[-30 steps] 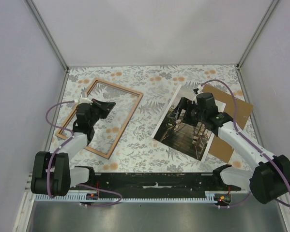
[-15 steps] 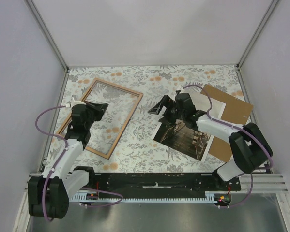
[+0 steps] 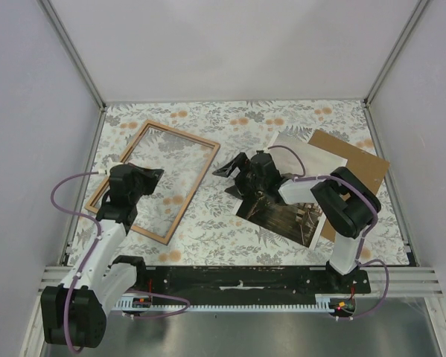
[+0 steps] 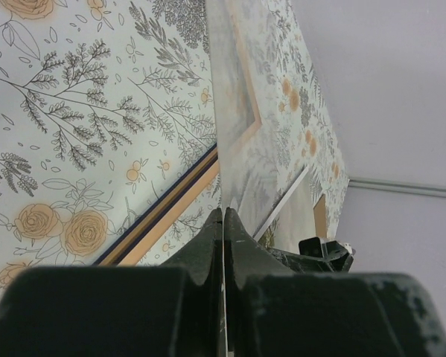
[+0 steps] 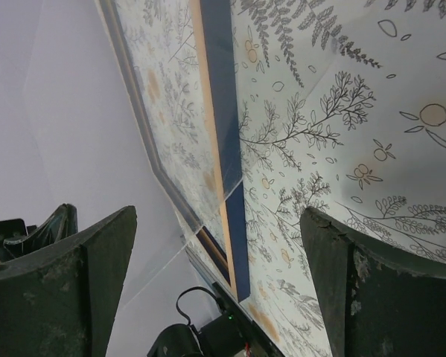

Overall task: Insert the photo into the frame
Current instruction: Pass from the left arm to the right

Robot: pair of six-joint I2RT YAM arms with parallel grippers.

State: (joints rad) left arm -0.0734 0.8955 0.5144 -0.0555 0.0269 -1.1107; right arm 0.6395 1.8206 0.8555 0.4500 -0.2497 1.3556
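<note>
The frame [image 3: 182, 134] lies flat at the left of the table, light wood rim up. In the left wrist view its rail [image 4: 167, 210] shows a dark blue edge. My left gripper [image 3: 155, 175] hovers over the frame's inside, shut [image 4: 223, 217] on the edge of a thin clear pane [image 4: 234, 111] that stands tilted above the frame. The photo [image 3: 286, 216] of a pier lies face up at centre right, partly under my right arm. My right gripper [image 3: 228, 178] is open with nothing in it, over the floral table between frame and photo. Between its fingers [image 5: 217, 223] I see the frame's blue rail [image 5: 217, 74].
A flat brown backing board [image 3: 360, 167] lies at the right, partly under the photo. The floral table cover [image 3: 230, 119] runs to grey walls on three sides. Both arm bases and a black rail [image 3: 237, 279] line the near edge.
My right gripper has swung left off the photo toward the frame and opened a little wider. My left gripper, still shut on the pane, has drawn slightly back toward the near edge.
</note>
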